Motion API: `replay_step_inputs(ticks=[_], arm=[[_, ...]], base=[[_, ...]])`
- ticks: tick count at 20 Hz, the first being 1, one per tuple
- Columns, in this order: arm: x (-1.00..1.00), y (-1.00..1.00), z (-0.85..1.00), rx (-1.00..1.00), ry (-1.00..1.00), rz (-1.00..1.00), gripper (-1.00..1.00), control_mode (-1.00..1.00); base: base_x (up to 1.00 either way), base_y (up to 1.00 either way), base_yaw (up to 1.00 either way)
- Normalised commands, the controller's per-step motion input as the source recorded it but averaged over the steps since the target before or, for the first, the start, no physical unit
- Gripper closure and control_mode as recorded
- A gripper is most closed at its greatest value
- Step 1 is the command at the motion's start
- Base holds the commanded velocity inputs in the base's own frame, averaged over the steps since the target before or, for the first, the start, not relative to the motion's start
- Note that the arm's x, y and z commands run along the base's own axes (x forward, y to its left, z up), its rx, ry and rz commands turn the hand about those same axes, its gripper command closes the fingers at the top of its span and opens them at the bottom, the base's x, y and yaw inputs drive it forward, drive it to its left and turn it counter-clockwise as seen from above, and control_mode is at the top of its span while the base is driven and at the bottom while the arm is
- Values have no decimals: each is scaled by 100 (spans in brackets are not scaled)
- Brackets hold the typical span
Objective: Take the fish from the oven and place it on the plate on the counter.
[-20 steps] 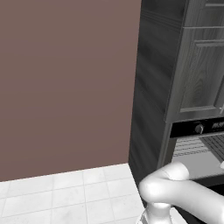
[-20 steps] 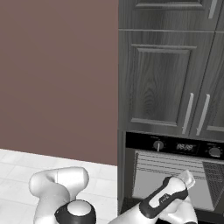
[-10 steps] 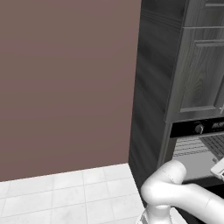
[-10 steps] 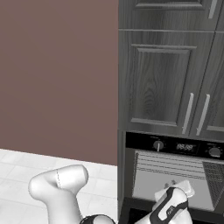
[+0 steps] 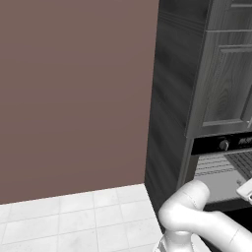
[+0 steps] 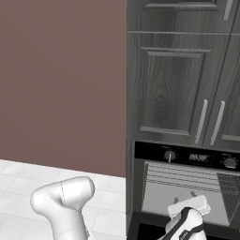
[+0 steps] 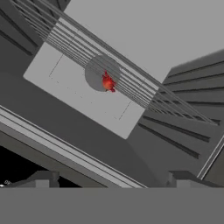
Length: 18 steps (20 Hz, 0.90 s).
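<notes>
— Since a second ago the arm has swung lower, its hand now low before the open oven [image 6: 187,183]. How do the jaws stand?

— Spread wide, holding nothing; each tip shows at one lower corner of the hand view.

— And the fish [image 7: 108,82]?

— Well ahead of the jaws, roughly centred between them, apparently on a wire rack [image 7: 131,72] inside the oven, though that's blurry.

fish [image 7: 108,82] in oven [image 6: 187,187], on wire rack [image 7: 131,74] | hand [image 6: 185,205] before oven opening
</notes>
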Motion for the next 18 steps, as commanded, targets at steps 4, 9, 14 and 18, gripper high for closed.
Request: replay_step_inputs(ticks=[4,9,14,18], arm=[[4,0,0,-5,0,0,-100,-100],[19,0,-1,-7,0,0,-100,-100],[47,-6,0,-9,0,0,-100,-100],[52,-11,-1,-7,0,0,-100,-100]], base=[[0,0,0],[0,0,0],[0,0,0],[0,0,0]])
